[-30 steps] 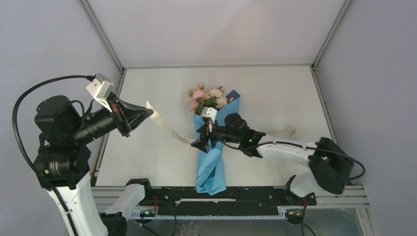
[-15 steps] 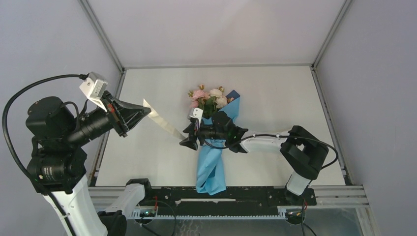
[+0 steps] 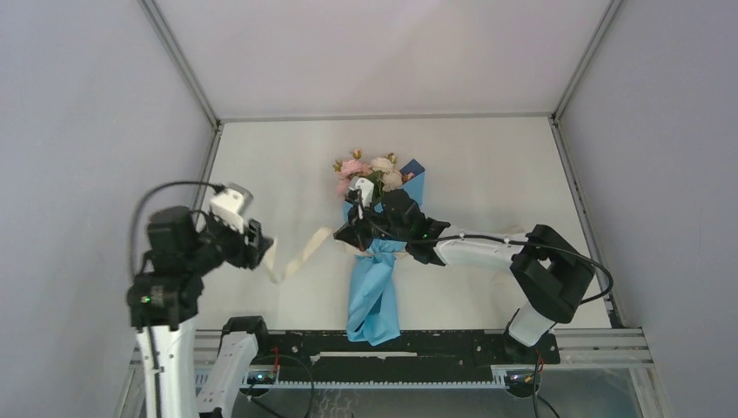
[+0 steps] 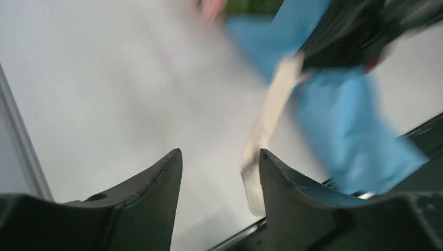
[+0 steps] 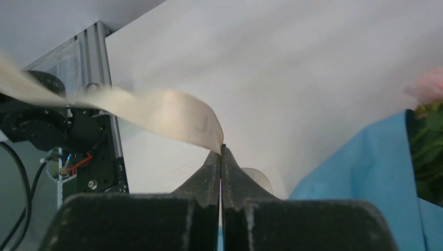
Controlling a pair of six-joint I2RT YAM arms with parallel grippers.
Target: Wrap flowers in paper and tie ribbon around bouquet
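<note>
Tying stage: ribbon (image 3: 300,255) passed across at the bouquet (image 3: 374,279)
Near: left gripper (image 3: 258,245), 8 o'clock, jaws spread, empty; ribbon slack beside it, running toward 2 o'clock into right gripper (image 3: 351,233), fingers pressed together on it against the bouquet mid-table, flowers (image 3: 370,170) at 12 o'clock. Risk: the loose tail may slip off the paper (image 3: 372,305), undoing the wrap. Changed – a second ago left held it taut and high, right stood open

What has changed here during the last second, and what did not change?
The left end effector opened, let go of the ribbon and dropped lower. The right end effector shut on the ribbon beside the bouquet. The bouquet stayed in place.
</note>
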